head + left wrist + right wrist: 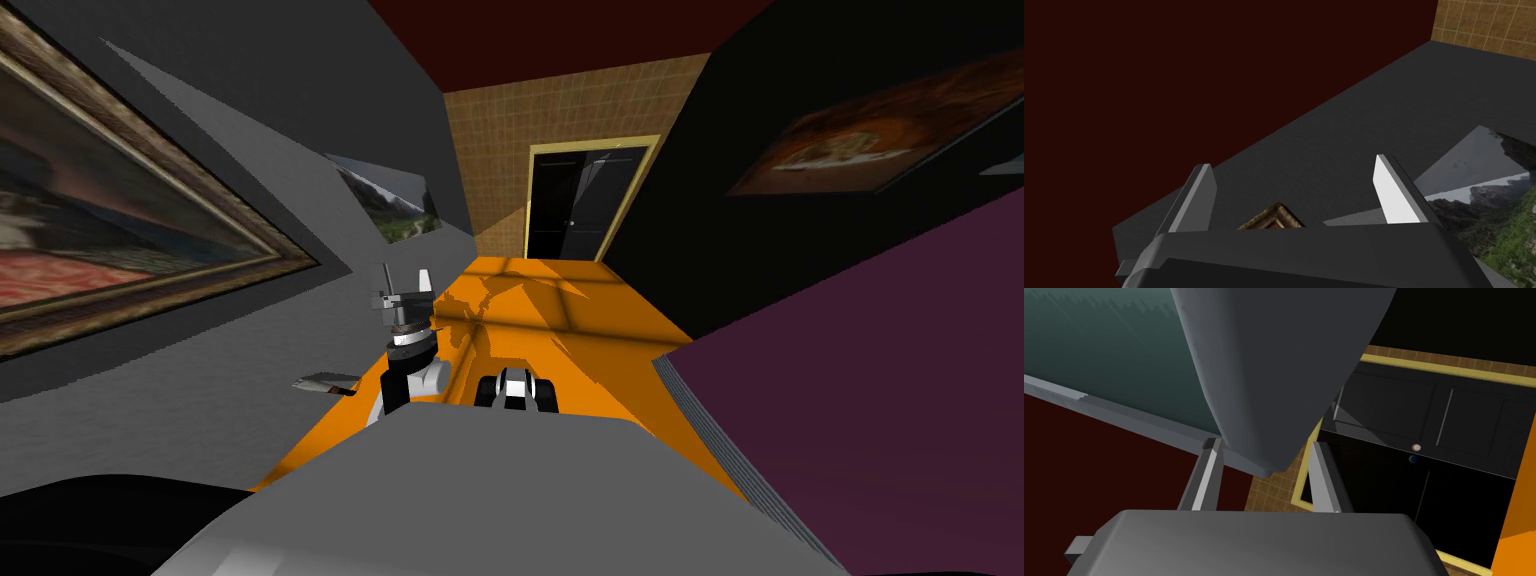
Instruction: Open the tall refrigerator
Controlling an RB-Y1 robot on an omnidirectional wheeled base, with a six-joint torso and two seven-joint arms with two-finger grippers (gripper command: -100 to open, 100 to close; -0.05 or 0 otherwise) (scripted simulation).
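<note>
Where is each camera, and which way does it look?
Head view: on my head, looking steeply down and forward along the orange floor to the black door; my raised left gripper shows by the grey wall.
Left wrist view: on my left hand, looking along its open fingers at that wall and a mountain picture.
Right wrist view: on my right hand, looking past the open right gripper at the door.
Shared: head and right wrist both see the door; head and left wrist, the mountain picture.

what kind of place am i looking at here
Probably a hallway in a house: a narrow orange floor runs between walls hung with framed pictures to a black door in a yellow frame.
</note>
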